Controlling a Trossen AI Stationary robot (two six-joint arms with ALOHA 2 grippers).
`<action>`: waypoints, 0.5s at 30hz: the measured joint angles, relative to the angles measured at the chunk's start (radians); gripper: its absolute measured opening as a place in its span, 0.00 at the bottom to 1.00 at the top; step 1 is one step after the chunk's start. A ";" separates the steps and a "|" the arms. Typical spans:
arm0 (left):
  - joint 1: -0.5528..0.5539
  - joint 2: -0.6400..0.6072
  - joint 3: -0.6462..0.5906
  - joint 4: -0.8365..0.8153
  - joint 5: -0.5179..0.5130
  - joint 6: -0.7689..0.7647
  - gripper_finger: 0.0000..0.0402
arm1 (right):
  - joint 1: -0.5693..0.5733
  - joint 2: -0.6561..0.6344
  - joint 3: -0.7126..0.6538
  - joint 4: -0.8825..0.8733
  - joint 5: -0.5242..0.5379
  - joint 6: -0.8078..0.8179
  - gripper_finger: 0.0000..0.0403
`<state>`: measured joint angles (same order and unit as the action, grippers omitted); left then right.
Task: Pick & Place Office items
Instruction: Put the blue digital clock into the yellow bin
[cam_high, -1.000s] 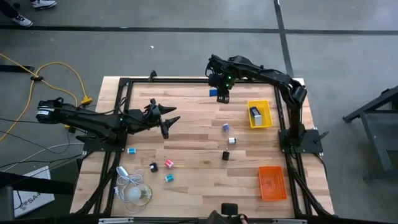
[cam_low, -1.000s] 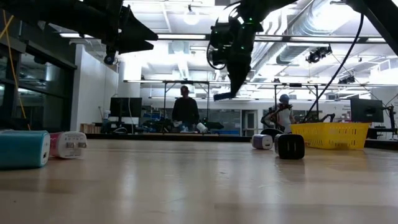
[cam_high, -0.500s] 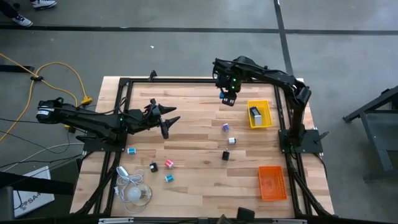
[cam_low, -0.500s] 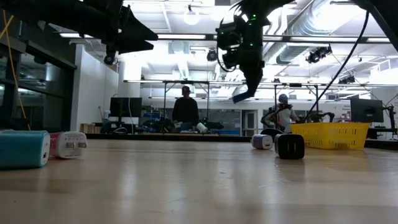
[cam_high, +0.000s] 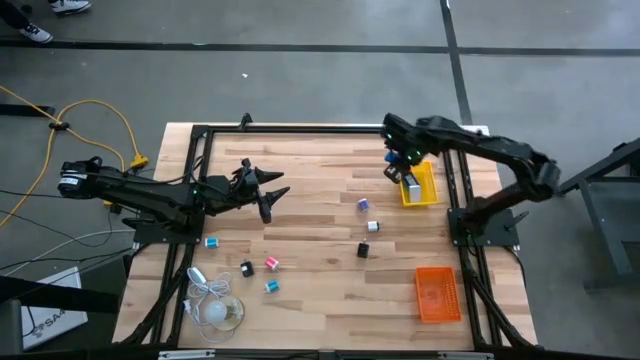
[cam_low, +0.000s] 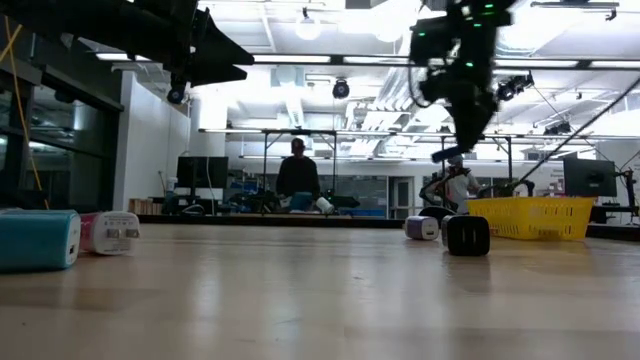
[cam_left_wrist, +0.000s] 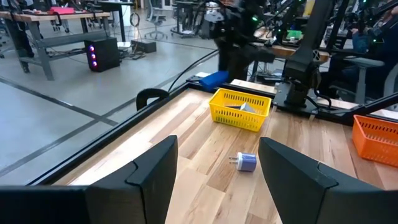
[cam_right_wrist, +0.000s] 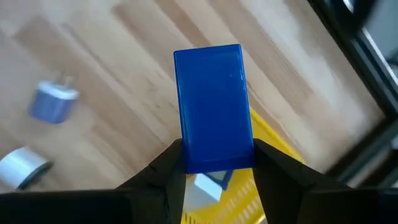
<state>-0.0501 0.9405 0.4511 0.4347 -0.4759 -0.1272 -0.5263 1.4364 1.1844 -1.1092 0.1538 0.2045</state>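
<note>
Your right tool (cam_high: 392, 170) has carried the blue block (cam_right_wrist: 214, 106) across from the far middle of the worktop (cam_high: 310, 215) to the yellow tray (cam_high: 424, 186), and now hangs at that tray's far-left corner. Its fingers (cam_right_wrist: 168, 171) are closed narrowly on the block's two sides, the block standing out past the tips, above the tray's rim. A grey-white piece (cam_left_wrist: 244, 107) already lies in the yellow tray; the orange tray (cam_high: 437, 293) sits nearer the front edge. Nothing stands between block and tray. A purple plug (cam_high: 363, 204), a white piece (cam_high: 373, 226) and a black cube (cam_high: 364, 250) lie loose left of the tray. Your left tool (cam_high: 268, 192) waits mid-left, fingers spread, holding nothing.
</note>
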 joint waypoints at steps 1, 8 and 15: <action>0.000 0.000 0.000 0.000 0.000 0.000 0.54 | 0.010 -0.030 -0.037 0.012 0.025 0.043 0.36; 0.000 0.000 0.000 0.000 0.000 0.000 0.54 | 0.116 -0.149 -0.222 0.049 0.218 0.386 0.36; 0.000 0.000 0.000 0.000 0.000 0.000 0.54 | 0.225 -0.148 -0.290 0.016 0.316 0.768 0.36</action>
<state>-0.0501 0.9405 0.4511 0.4347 -0.4759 -0.1276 -0.3014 1.2879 0.8941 -1.0928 0.4696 0.9726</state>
